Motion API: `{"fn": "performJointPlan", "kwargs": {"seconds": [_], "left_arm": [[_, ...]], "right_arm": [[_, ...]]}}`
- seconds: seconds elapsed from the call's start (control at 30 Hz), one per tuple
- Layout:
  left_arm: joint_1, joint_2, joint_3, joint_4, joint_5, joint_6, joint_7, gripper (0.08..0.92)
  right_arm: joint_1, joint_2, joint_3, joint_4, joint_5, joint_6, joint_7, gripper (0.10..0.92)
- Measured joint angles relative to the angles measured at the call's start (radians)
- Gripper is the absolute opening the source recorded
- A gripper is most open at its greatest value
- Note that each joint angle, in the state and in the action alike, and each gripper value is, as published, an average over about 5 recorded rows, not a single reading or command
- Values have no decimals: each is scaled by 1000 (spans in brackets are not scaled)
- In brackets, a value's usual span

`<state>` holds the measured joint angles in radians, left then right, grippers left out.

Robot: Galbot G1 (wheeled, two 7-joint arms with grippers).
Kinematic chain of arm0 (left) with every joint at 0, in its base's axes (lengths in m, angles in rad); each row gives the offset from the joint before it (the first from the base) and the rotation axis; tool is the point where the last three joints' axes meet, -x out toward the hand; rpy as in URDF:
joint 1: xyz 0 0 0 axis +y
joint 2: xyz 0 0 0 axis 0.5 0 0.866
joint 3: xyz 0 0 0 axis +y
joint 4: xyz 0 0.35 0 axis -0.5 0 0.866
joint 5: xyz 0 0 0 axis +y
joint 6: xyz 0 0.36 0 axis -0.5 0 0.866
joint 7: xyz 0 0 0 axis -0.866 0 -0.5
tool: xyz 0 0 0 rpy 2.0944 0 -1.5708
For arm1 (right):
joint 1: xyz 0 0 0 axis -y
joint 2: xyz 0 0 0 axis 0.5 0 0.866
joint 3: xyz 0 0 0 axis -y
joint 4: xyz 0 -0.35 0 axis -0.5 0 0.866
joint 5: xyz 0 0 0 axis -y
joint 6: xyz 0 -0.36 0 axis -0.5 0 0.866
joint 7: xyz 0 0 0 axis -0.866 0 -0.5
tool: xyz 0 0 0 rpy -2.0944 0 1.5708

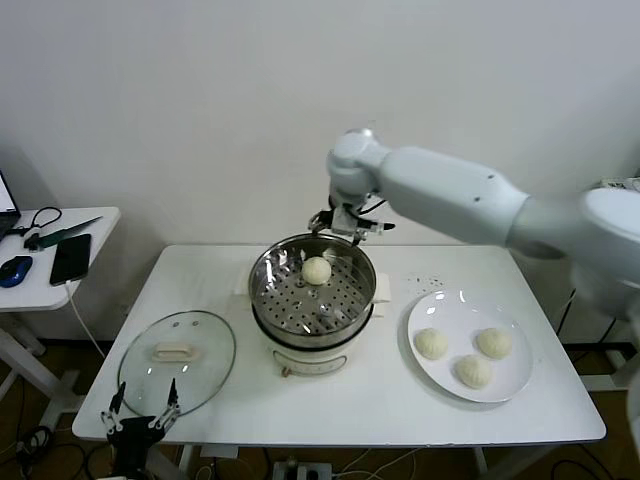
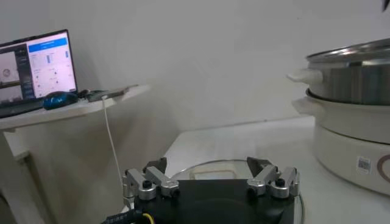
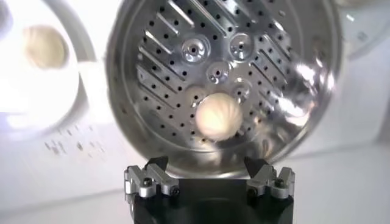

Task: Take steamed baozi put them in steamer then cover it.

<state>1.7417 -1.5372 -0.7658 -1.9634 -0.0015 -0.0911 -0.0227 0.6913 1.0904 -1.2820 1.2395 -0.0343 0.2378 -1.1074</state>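
Observation:
The steamer stands at the table's middle on its white base. One baozi lies on its perforated tray, toward the far side; it shows in the right wrist view too. Three more baozi lie on a white plate at the right. My right gripper is open and empty, just above the steamer's far rim. The glass cover lies flat at the table's front left. My left gripper is open and empty, low at the table's front edge beside the cover.
A side table at the far left holds a phone, a mouse and cables. The left wrist view shows a laptop screen there and the steamer's side.

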Motion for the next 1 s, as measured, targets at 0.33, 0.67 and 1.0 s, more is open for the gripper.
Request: {"fn": "performJointPlan", "kwargs": {"seconds": [0.33,0.67,1.0], "left_arm": [[22,-2,11,-27,-2,6,-8,823],[38,-2,9,-43,2,13,-13,823],[37,-10,8,-34,6,17,-19,823]], "right_arm": [[44,-278,-121,114,333,-319,47,823],[-177,-452,-27,155,325,-461,74,823],[-422,-455,119,106,242,-519,98,823]]}}
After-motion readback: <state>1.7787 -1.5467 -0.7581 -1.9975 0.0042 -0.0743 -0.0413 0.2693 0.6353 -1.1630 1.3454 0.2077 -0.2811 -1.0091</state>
